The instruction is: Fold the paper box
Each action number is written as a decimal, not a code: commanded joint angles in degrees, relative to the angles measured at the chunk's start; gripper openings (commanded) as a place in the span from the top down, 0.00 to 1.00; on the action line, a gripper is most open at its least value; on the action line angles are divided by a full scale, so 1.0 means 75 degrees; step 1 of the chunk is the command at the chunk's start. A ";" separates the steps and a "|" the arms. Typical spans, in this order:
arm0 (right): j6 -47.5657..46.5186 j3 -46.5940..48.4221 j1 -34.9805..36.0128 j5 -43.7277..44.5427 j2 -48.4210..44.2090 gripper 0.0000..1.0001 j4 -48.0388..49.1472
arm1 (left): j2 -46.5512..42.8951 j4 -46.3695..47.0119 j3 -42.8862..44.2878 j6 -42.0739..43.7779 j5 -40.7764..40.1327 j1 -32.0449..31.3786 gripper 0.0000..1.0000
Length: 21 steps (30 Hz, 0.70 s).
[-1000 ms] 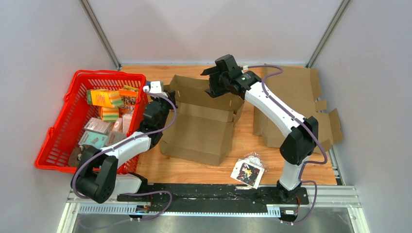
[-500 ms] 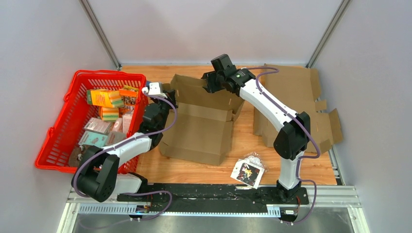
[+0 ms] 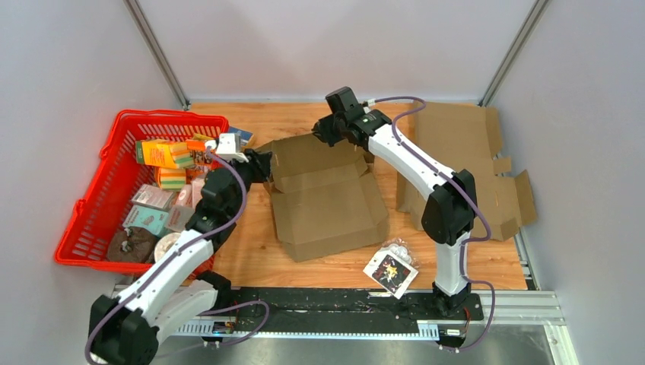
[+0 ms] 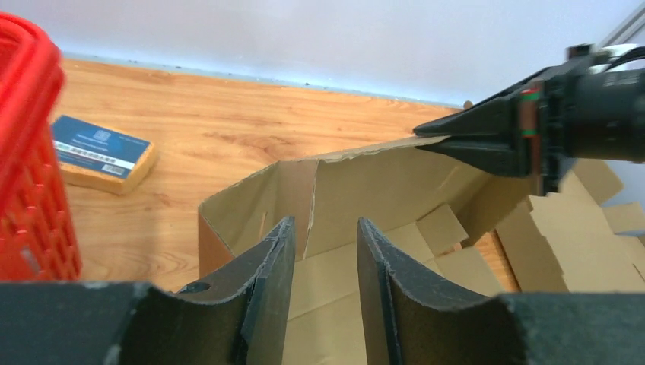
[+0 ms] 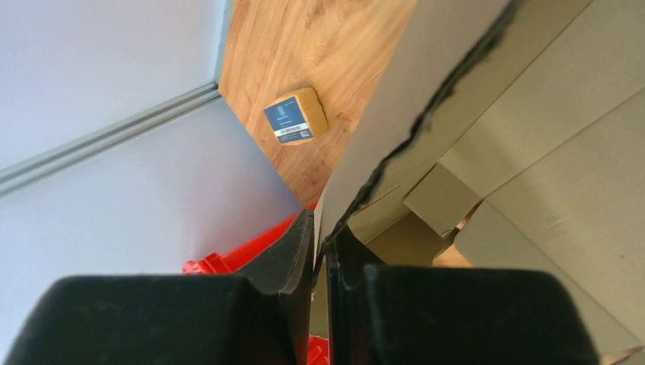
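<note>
Right wrist: black jaws pinch the cardboard box point(image 5: 426, 76) by its ragged flap.

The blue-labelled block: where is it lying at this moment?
In the top view, the block lies flat on the table, far left of centre, between the red basket and the box.

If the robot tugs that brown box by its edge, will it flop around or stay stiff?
Probably bendy: the cardboard box is thin, open sheet, and its sides lean at different angles. Likely light too, since the right pincer pinches just one wall edge. It may slide on the smooth wooden table rather than tip.
</note>
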 commanded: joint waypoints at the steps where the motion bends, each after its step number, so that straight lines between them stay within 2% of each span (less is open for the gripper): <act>1: -0.1533 -0.0036 -0.0095 -0.0051 -0.0129 0.91 0.0923 | -0.1049 -0.2574 0.0738 -0.0017 -0.0160 0.0040 0.57; 3: -0.1804 -0.0552 -0.0131 -0.0343 -0.0363 0.93 0.2007 | -0.1039 -0.3123 0.0972 -0.0122 -0.0021 0.0249 0.58; 4: -0.2060 -0.0984 -0.0154 -0.0391 -0.0445 0.94 0.2374 | -0.0957 -0.3266 0.1089 -0.0262 0.0398 0.0379 0.59; 7: -0.2355 -0.1222 -0.0201 -0.0485 -0.0552 0.96 0.3174 | -0.0489 -0.3466 0.1441 -0.0345 0.0962 0.0579 0.59; 12: -0.2964 -0.1994 -0.0365 -0.1232 -0.0586 0.99 0.5033 | 0.0180 -0.3829 0.1899 -0.0287 0.0906 0.0708 0.59; 14: -0.3198 -0.2345 -0.0447 -0.1376 -0.0692 1.00 0.5621 | 0.0145 -0.3725 0.1852 -0.0076 0.1139 0.0743 0.52; 17: -0.3468 -0.3131 -0.0553 -0.1692 -0.0821 1.00 0.6782 | -0.0007 -0.3689 0.1829 0.0462 0.1501 0.0778 0.48; 21: -0.3575 -0.3682 -0.0915 -0.2475 -0.0646 1.00 0.8034 | -0.0358 -0.4483 0.1864 0.0758 0.1329 0.0837 0.52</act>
